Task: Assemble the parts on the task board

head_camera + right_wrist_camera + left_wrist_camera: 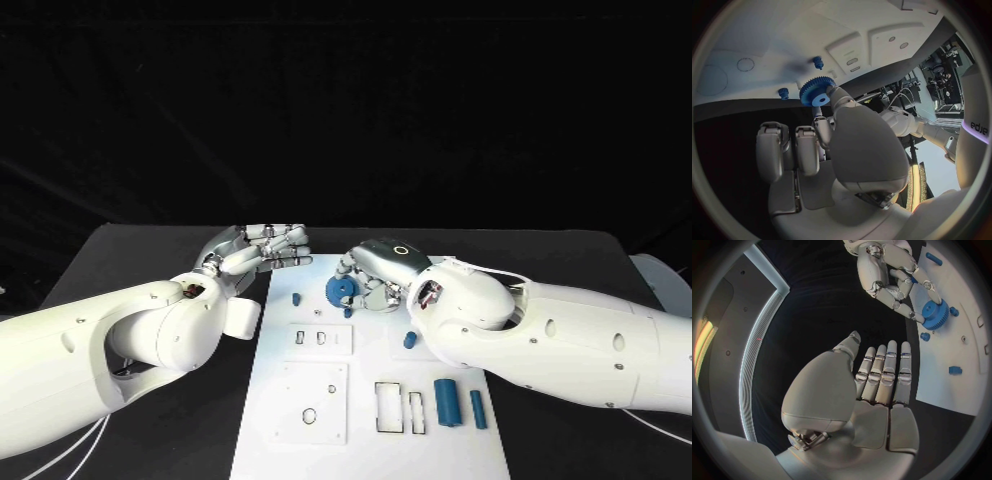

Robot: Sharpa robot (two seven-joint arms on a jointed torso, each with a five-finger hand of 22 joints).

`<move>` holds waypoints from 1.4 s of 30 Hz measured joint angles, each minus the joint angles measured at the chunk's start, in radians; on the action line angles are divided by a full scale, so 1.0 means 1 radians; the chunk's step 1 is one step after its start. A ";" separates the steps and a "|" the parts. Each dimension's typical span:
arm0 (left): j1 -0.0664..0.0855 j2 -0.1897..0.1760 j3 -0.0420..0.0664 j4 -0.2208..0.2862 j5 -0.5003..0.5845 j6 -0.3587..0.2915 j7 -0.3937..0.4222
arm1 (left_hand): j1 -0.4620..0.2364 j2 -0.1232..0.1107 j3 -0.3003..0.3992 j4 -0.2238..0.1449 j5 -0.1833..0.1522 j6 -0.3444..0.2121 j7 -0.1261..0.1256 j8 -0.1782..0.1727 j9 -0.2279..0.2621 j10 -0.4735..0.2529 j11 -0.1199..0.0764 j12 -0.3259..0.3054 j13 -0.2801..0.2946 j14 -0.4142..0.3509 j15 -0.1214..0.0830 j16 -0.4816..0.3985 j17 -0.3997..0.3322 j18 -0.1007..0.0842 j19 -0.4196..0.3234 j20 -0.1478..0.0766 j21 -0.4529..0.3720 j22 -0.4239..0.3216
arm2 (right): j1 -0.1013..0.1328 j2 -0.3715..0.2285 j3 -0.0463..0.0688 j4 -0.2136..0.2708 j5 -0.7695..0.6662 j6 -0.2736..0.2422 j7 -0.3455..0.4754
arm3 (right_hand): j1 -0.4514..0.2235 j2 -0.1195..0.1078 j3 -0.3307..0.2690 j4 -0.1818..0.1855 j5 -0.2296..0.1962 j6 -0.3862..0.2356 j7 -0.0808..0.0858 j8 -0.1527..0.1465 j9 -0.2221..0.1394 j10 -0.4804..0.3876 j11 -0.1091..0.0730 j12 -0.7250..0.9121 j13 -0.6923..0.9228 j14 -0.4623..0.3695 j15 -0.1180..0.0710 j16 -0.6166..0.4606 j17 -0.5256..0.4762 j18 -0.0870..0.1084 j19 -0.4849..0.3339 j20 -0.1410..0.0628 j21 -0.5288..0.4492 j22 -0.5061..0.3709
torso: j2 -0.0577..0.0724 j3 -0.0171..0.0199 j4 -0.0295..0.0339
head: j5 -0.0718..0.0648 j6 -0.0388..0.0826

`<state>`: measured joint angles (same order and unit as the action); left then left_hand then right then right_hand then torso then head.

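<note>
Right hand (378, 283) pinches blue gear (342, 291) at far end of task board (289, 430). Left hand (257, 250) holds nothing, fingers straight and together, beside board over black surface (144, 250)

Head camera looks down from above; both wrist cameras share the blue gear (342, 290) up close.

The black worktop (144, 250) carries the white task board (368, 440), a long plate lying flat on it and running from just below the fingers (281, 245) of the left hand toward the near edge. The board's left border lies just beside those fingers, with bare black worktop under them and beyond them on the far side.
</note>
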<state>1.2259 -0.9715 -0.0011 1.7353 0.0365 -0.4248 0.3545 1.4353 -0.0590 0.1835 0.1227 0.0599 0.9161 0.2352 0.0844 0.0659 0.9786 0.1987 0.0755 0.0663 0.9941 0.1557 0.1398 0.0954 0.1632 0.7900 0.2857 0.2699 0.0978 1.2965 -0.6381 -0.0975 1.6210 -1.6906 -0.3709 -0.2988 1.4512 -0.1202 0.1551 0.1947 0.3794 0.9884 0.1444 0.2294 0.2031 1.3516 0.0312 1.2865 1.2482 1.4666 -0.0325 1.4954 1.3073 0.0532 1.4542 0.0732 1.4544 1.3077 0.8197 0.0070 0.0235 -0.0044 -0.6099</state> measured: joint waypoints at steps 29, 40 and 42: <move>0.000 0.004 0.000 -0.004 0.000 0.000 0.000 | 0.000 0.000 0.000 0.000 0.000 0.000 0.000 0.000 0.000 0.000 0.000 0.000 0.000 0.000 0.000 0.000 0.000 0.000 0.000 0.000 0.000 0.000 | -0.002 0.111 -0.003 -0.171 -0.045 -0.006 -0.023 | -0.005 -0.005 0.011 0.000 0.003 0.000 -0.001 -0.001 -0.001 0.004 -0.004 0.006 0.004 0.000 0.000 0.000 0.001 0.000 0.004 0.003 0.007 0.000 | 0.004 0.0037 0.0044 | 0.000 -0.007; 0.000 0.003 0.000 -0.004 0.000 0.000 0.000 | 0.000 0.000 0.000 0.000 0.000 0.000 0.000 0.000 0.000 0.000 0.000 0.000 0.000 0.000 0.000 0.000 0.000 0.000 0.000 0.000 0.000 0.000 | -0.001 0.121 -0.004 -0.186 -0.049 -0.002 -0.023 | -0.004 -0.005 0.015 -0.001 0.001 0.000 0.000 -0.006 -0.001 0.004 -0.003 0.006 0.004 0.000 0.000 0.000 0.000 0.000 0.007 0.000 0.007 0.000 | 0.003 0.0031 0.0050 | -0.004 -0.006; 0.000 0.003 0.000 -0.004 0.000 0.000 0.000 | 0.000 0.000 0.000 0.000 0.000 0.000 0.000 0.000 0.000 0.000 0.000 0.000 0.000 0.000 0.000 0.000 0.000 0.000 0.000 0.000 0.000 0.000 | 0.000 0.123 -0.003 -0.188 -0.050 0.000 -0.023 | -0.004 -0.005 0.018 0.001 0.001 0.000 0.000 -0.008 -0.001 0.004 -0.003 0.006 0.005 0.000 0.000 0.000 0.000 0.000 0.007 0.000 0.007 0.000 | 0.003 0.0031 0.0051 | -0.004 -0.006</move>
<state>1.2260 -0.9688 -0.0010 1.7315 0.0367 -0.4249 0.3545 1.4353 -0.0590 0.1836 0.1228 0.0599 0.9161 0.2352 0.0844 0.0658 0.9786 0.1987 0.0755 0.0663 0.9940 0.1557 0.1398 0.0954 0.1631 0.7900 0.2857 0.2699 0.0981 1.2963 -0.5149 -0.1009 1.4330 -1.7403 -0.3711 -0.3217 1.4468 -0.1252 0.1728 0.1961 0.3807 0.9887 0.1444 0.2216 0.2017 1.3552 0.0277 1.2921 1.2530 1.4665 -0.0324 1.4953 1.3078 0.0533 1.4614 0.0732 1.4609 1.3073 0.8229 0.0101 0.0286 -0.0081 -0.6154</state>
